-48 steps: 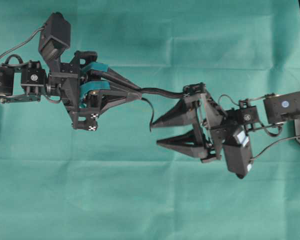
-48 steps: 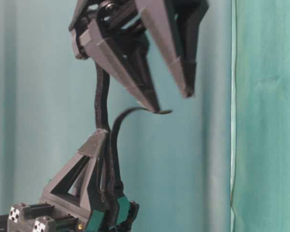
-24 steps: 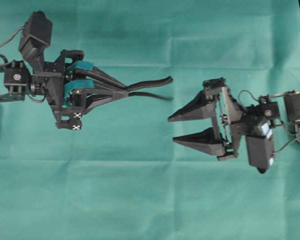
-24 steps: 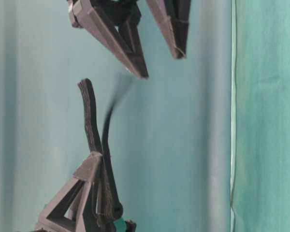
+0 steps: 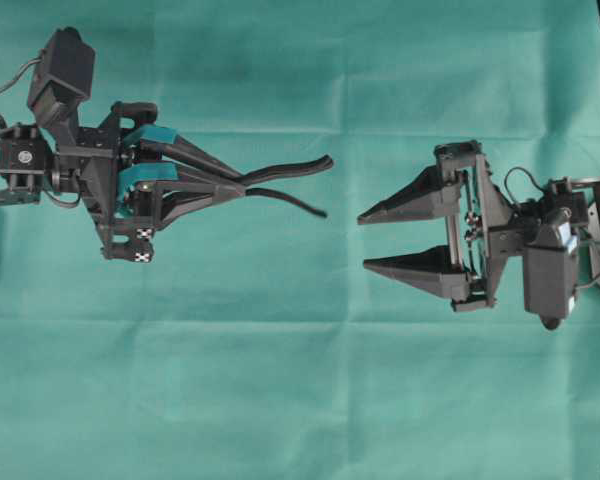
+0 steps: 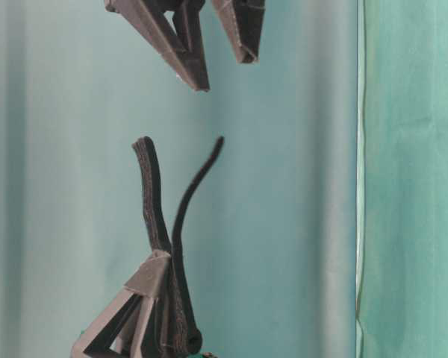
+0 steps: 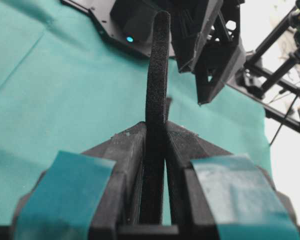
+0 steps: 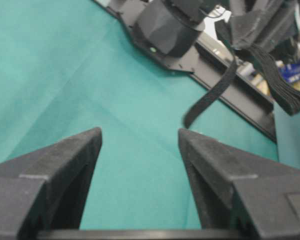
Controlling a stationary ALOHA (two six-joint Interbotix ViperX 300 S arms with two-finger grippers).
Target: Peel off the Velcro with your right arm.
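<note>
Jaws of the right gripper (image 5: pixel 362 240) stood parted and empty, having let go and backed toward the frame's right, while the left gripper (image 5: pixel 242 186) stayed clamped on the Velcro (image 5: pixel 292 181), its two layers now splayed

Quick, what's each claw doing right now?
Left gripper: closed on the Velcro, layers splayed apart.
Right gripper: open, holding nothing.
</note>
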